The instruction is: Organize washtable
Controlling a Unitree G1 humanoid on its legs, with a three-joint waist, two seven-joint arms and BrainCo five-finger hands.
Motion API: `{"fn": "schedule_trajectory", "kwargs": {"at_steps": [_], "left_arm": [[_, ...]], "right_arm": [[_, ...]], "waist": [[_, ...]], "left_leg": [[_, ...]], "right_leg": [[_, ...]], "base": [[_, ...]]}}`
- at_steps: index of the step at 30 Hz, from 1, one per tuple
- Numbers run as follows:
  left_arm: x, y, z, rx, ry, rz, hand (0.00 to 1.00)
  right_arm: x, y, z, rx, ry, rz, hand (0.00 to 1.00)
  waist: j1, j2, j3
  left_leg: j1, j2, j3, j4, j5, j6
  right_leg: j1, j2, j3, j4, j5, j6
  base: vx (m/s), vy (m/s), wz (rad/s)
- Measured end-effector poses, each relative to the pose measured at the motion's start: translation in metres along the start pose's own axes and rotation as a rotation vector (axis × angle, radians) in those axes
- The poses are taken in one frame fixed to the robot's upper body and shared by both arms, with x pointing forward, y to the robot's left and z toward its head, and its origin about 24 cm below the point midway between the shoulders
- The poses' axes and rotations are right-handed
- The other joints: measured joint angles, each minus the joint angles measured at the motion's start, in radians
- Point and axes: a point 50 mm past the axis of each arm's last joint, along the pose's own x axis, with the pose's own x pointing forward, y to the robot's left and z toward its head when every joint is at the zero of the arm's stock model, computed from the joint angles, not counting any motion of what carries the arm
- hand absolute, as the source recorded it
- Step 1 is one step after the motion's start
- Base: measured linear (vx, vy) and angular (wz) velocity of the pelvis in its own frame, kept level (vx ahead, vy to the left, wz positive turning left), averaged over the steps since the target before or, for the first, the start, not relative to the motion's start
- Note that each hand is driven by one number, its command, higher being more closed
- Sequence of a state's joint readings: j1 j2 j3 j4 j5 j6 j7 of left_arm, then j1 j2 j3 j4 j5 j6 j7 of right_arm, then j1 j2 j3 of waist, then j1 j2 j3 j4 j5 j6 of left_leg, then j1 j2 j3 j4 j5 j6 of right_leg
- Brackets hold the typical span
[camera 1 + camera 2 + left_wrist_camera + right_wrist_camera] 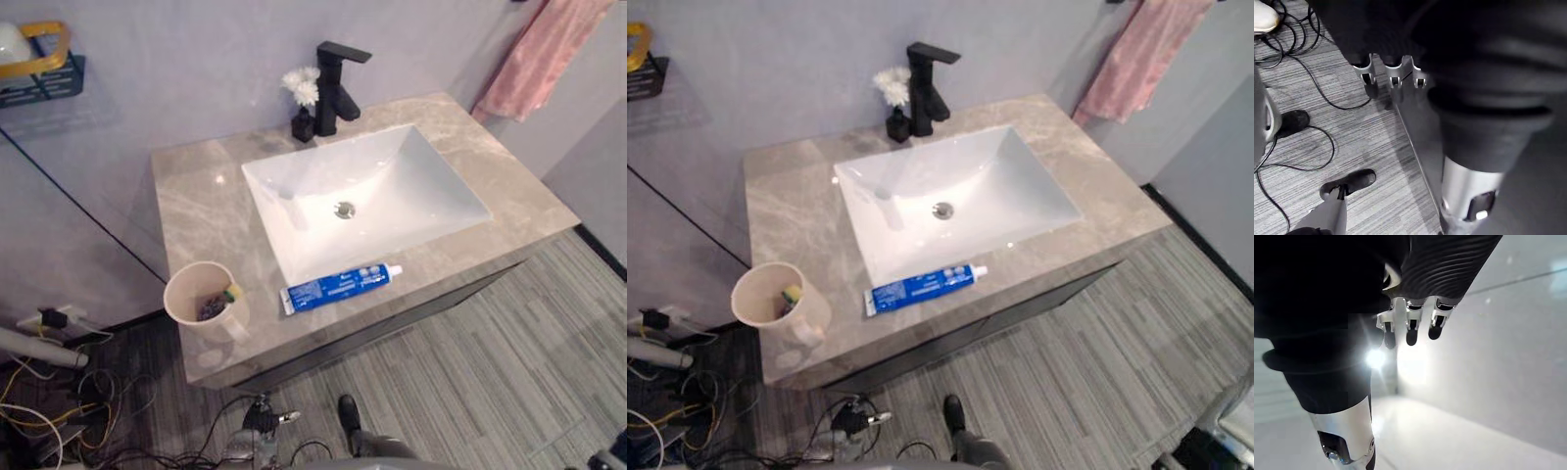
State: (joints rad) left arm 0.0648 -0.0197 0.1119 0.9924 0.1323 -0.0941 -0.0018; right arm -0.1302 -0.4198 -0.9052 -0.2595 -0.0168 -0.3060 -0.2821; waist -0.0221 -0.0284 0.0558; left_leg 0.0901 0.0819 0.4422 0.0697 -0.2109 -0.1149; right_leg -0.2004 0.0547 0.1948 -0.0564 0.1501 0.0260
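Where counter (pixel 196 206) front narrows, toothpaste (pixel 338 286) lies (cup (pixel 223 318) beside).

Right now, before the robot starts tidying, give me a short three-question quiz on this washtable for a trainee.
1. True or false: the toothpaste tube lies inside the sink.
2. Multiple choice: the cup stands at the counter's A) front left corner, B) back right corner, C) middle, behind the tap.
3. Fill in: beside the black tap stands a small dark vase of white ____.
Key: 1 false, it lies on the counter in front of the sink; 2 A; 3 flowers.
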Motion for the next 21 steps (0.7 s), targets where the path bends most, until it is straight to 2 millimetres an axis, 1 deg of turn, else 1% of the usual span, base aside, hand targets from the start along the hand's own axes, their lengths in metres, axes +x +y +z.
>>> {"fn": "schedule_trajectory", "kwargs": {"at_steps": [1,2,3,4,5,6,9,10,11,12,15,16,18,21], "left_arm": [[0.0,0.001,0.0,0.003,-0.001,0.002,0.0],[0.0,0.002,0.0,0.009,0.001,0.002,0.0],[0.0,0.003,-0.001,0.015,0.002,0.0,0.0],[0.0,0.004,-0.001,0.027,0.003,-0.011,0.0],[0.0,0.004,-0.001,0.028,0.003,-0.011,0.0],[-0.001,0.004,-0.002,0.028,0.005,-0.011,0.0],[-0.001,0.004,-0.002,0.04,0.006,-0.017,0.0],[-0.001,0.004,-0.003,0.046,0.008,-0.025,0.0],[-0.001,0.002,-0.004,0.051,0.01,-0.038,0.0],[-0.001,0.002,-0.004,0.056,0.011,-0.042,0.0],[-0.001,0.001,-0.004,0.075,0.009,-0.06,0.0],[-0.001,0.001,-0.004,0.075,0.008,-0.064,0.0],[-0.001,0.0,-0.003,0.076,0.007,-0.068,0.0],[-0.001,0.001,-0.003,0.077,0.007,-0.069,0.0]], "right_arm": [[0.003,0.005,0.003,0.003,-0.016,0.032,0.0],[0.009,0.017,0.008,0.008,-0.054,0.105,0.0],[0.011,0.023,0.011,0.008,-0.073,0.142,0.0],[0.014,0.041,0.019,0.028,-0.116,0.26,0.0],[0.015,0.043,0.02,0.03,-0.122,0.28,0.0],[0.015,0.057,0.026,0.044,-0.152,0.365,0.0],[0.01,0.073,0.037,0.056,-0.206,0.501,0.0],[0.007,0.08,0.041,0.065,-0.226,0.551,0.0],[0.002,0.092,0.046,0.081,-0.248,0.641,0.0],[0.0,0.096,0.048,0.087,-0.255,0.674,0.0],[-0.015,0.117,0.055,0.13,-0.281,0.871,0.0],[-0.018,0.121,0.056,0.142,-0.284,0.902,0.0],[-0.029,0.135,0.061,0.194,-0.299,1.026,0.0],[-0.04,0.144,0.065,0.229,-0.31,1.137,0.0]], "waist": [[-0.002,0.0,0.0],[-0.005,0.0,0.0],[-0.007,0.0,0.0],[-0.007,-0.001,0.0],[-0.007,-0.001,0.0],[-0.012,-0.001,0.0],[-0.015,-0.001,0.0],[-0.016,-0.001,0.0],[-0.016,-0.001,0.001],[-0.016,-0.002,0.001],[-0.017,-0.003,0.001],[-0.016,-0.003,0.001],[-0.016,-0.003,0.001],[-0.016,-0.005,0.001]], "left_leg": [[-0.002,-0.001,-0.002,0.0,0.0,0.0],[-0.004,-0.003,-0.005,0.0,0.0,0.001],[-0.004,-0.004,-0.006,0.0,0.0,0.001],[-0.007,-0.006,-0.013,0.0,-0.001,0.002],[-0.008,-0.007,-0.014,0.0,-0.001,0.002],[-0.009,-0.009,-0.023,0.0,-0.001,0.003],[-0.012,-0.012,-0.033,0.0,-0.002,0.004],[-0.013,-0.013,-0.034,0.0,-0.003,0.005],[-0.015,-0.015,-0.038,0.0,-0.004,0.008],[-0.015,-0.016,-0.039,0.0,-0.005,0.01],[-0.023,-0.022,-0.06,0.001,-0.009,0.016],[-0.024,-0.023,-0.061,0.001,-0.009,0.016],[-0.029,-0.028,-0.067,0.001,-0.01,0.018],[-0.033,-0.03,-0.077,0.002,-0.01,0.019]], "right_leg": [[0.0,-0.001,0.0,-0.002,0.002,0.0],[0.0,-0.004,-0.002,-0.006,0.006,0.001],[0.0,-0.005,-0.002,-0.007,0.008,0.001],[0.002,-0.008,-0.002,-0.017,0.016,0.002],[0.002,-0.009,-0.002,-0.017,0.016,0.002],[0.004,-0.012,-0.007,-0.017,0.017,0.003],[0.004,-0.018,-0.017,-0.017,0.019,0.005],[0.004,-0.02,-0.019,-0.018,0.02,0.006],[0.004,-0.024,-0.021,-0.018,0.023,0.009],[0.004,-0.025,-0.022,-0.018,0.023,0.009],[0.004,-0.034,-0.034,-0.02,0.026,0.012],[0.004,-0.036,-0.036,-0.022,0.027,0.013],[0.006,-0.042,-0.037,-0.034,0.036,0.014],[0.007,-0.046,-0.046,-0.037,0.039,0.015]], "base": [[-0.04,0.009,0.05],[-0.03,0.009,0.04],[-0.06,0.015,0.06],[-0.04,0.01,0.03],[-0.06,0.013,0.08],[-0.03,0.007,0.09],[-0.04,0.009,0.12],[-0.04,0.019,0.07],[-0.04,0.021,0.06],[-0.05,0.026,0.09],[-0.04,0.017,0.14],[-0.03,0.012,0.1],[-0.03,0.01,0.05],[-0.01,0.001,0.08]]}}
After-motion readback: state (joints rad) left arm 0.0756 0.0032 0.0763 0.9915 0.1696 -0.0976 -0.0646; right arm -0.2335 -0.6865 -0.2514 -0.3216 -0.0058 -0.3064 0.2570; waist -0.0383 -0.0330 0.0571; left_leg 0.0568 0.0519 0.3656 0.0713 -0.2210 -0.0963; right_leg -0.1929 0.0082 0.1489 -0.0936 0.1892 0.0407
